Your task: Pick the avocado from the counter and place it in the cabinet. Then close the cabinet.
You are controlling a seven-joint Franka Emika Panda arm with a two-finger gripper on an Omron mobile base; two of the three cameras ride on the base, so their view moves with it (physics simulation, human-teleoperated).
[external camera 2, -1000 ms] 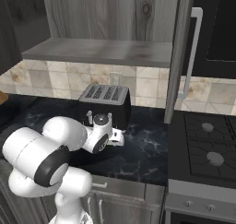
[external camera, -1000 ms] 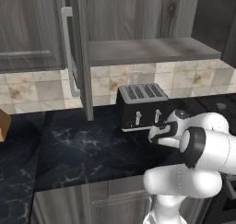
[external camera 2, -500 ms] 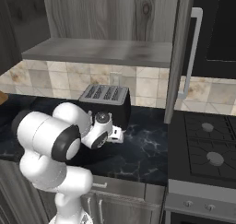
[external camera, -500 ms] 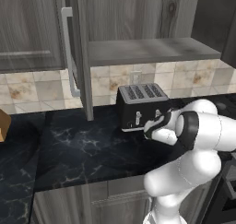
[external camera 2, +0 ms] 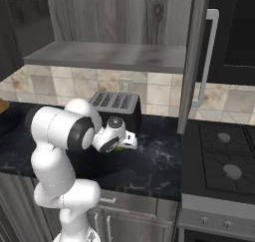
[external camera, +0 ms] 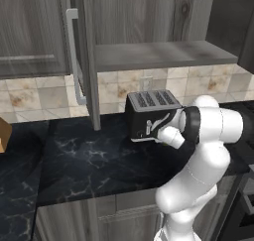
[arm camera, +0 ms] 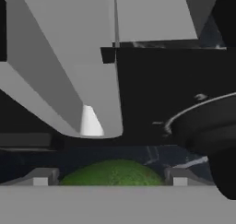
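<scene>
In the left base view, my white arm folds forward from the lower right, its wrist dropped low in front of the black toaster [external camera: 151, 115]. The gripper itself is tucked behind the wrist here. The toaster sits on the counter [external camera: 94, 160], a black marble-look top with pale veins. Above it the cabinet [external camera: 154, 54] stands open, one door [external camera: 82, 56] swung out toward me edge-on with a long silver handle, and its grey shelf is bare. I judge the doors are open so the fruit can go straight in.

In the right base view, the same arm curls in from the lower left. A sliver of bright green, the avocado [external camera 2: 119, 147], peeks out beneath the hand, low on the counter just beside the toaster's front. To the right is a stovetop [external camera 2: 224, 156]; beige tiles [external camera 2: 60, 86] run behind the counter.

In the hand view, the avocado [arm camera: 113, 173] shows as a green dome between the two finger tips of the gripper [arm camera: 110, 177], one tip on each side. The jaws bracket it, but I cannot tell whether they already press on it or have a gap left. The toaster's dark face fills the background.
</scene>
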